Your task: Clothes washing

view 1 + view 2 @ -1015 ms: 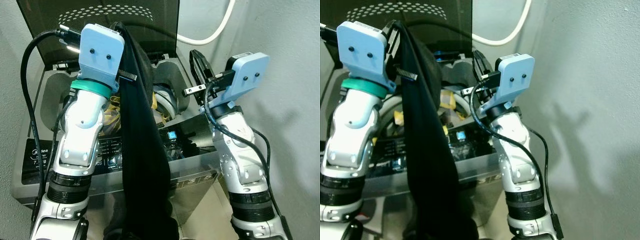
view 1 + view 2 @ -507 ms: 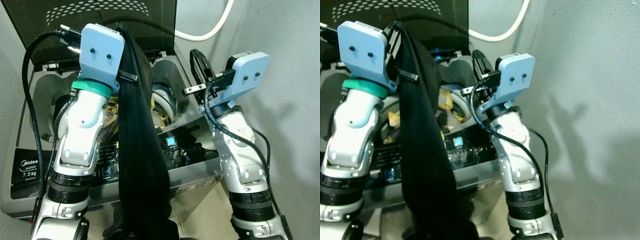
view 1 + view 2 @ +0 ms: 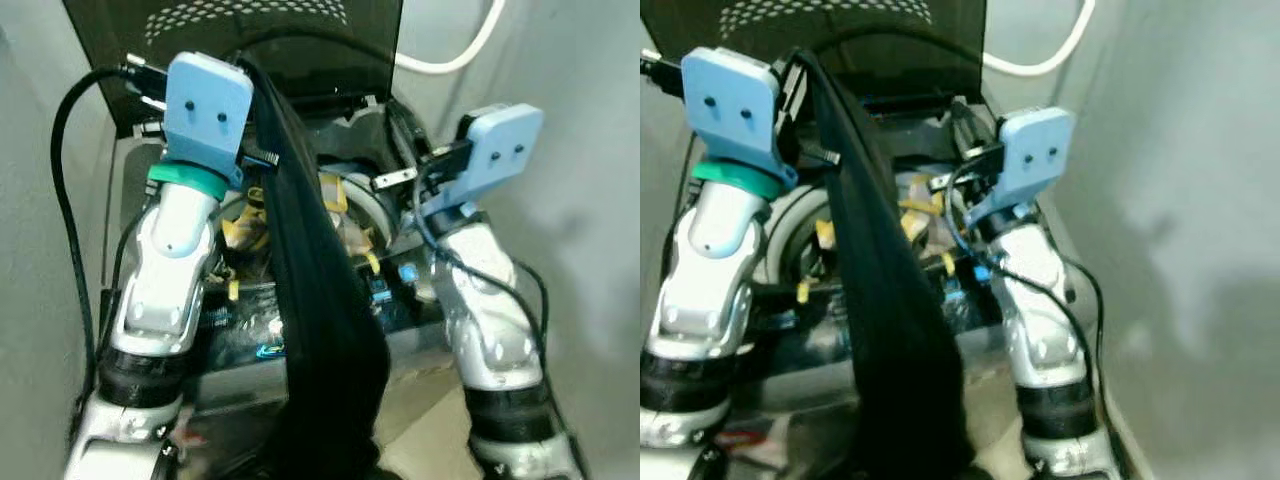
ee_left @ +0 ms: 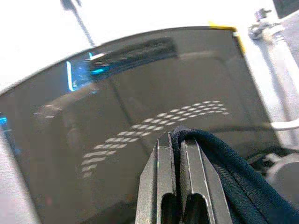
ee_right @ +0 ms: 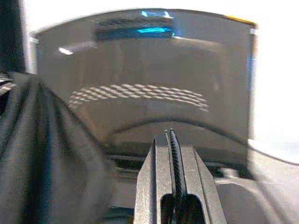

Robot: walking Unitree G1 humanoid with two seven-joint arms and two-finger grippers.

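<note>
We stand over the open washing machine (image 3: pixel 150 300), its dark lid (image 3: pixel 300 50) raised. Our left gripper (image 4: pixel 176 154) has its jaws pinched on a long black garment (image 3: pixel 320 320), which hangs from above the drum down past the machine's front. Our right gripper (image 5: pixel 170 149), jaws pressed together with nothing between them, is raised over the drum, where yellow-patterned laundry (image 3: pixel 345 200) lies.

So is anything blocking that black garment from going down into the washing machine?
Nothing visible does. The lid stands open, and the black garment hangs from the left gripper over the drum opening, where yellow clothes already lie. The right gripper is shut, off to the side.
</note>
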